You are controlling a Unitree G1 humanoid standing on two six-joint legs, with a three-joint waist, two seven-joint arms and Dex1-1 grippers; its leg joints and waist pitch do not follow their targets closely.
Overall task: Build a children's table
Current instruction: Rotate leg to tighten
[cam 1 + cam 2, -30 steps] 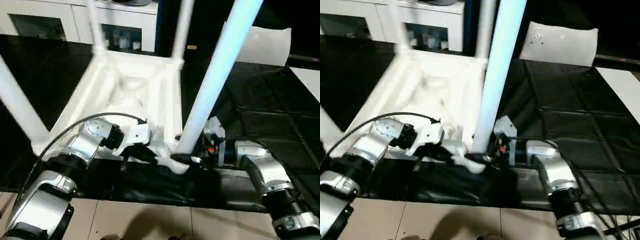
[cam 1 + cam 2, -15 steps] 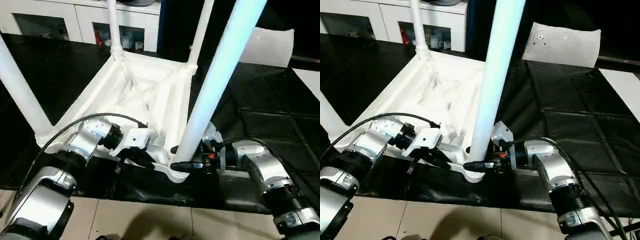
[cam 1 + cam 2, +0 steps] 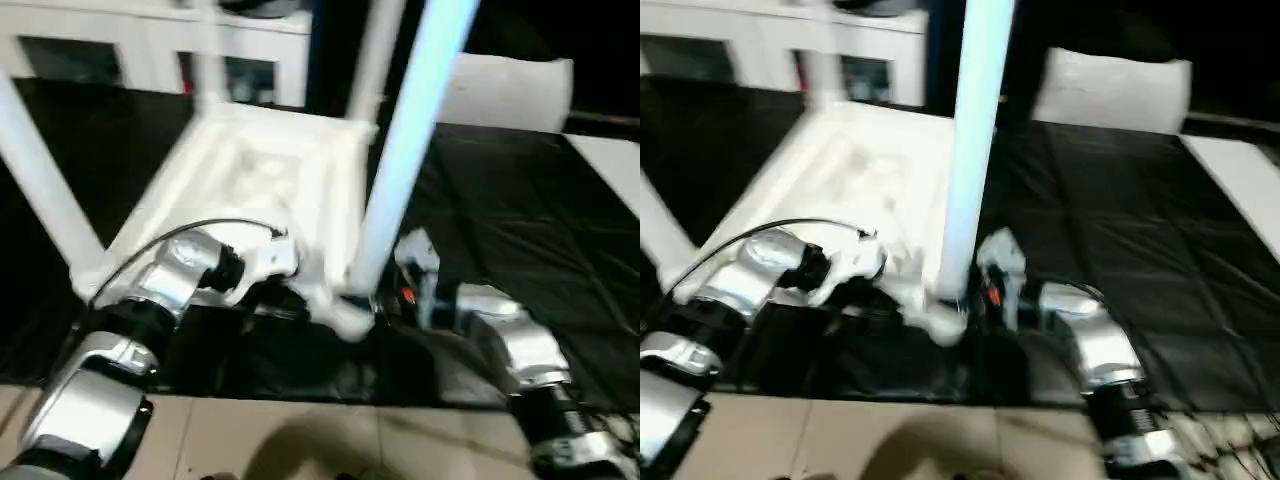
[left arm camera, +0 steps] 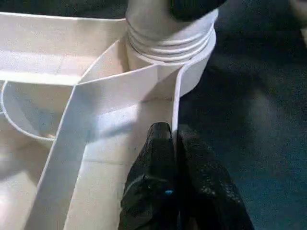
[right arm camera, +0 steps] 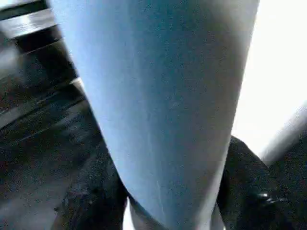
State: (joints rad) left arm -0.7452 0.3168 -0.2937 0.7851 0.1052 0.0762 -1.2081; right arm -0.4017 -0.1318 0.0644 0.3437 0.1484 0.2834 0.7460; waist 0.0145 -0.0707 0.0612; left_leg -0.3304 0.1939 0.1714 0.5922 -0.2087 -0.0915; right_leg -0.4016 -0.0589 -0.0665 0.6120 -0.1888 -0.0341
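Tabletop (image 3: 262,175) is lying upside down, centre-left of frame, legs standing up. Nearest leg (image 3: 405,160) is sitting in its corner socket (image 4: 169,45). My left gripper (image 4: 173,143) is pinching the rim wall; my right gripper (image 5: 168,191) is straddling the leg's base. Risk: uneven turning could tilt the leg and jam it.

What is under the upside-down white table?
A black sheet lies under the tabletop, spreading out past its edges. What is directly beneath the tabletop's middle is covered by the tabletop itself.
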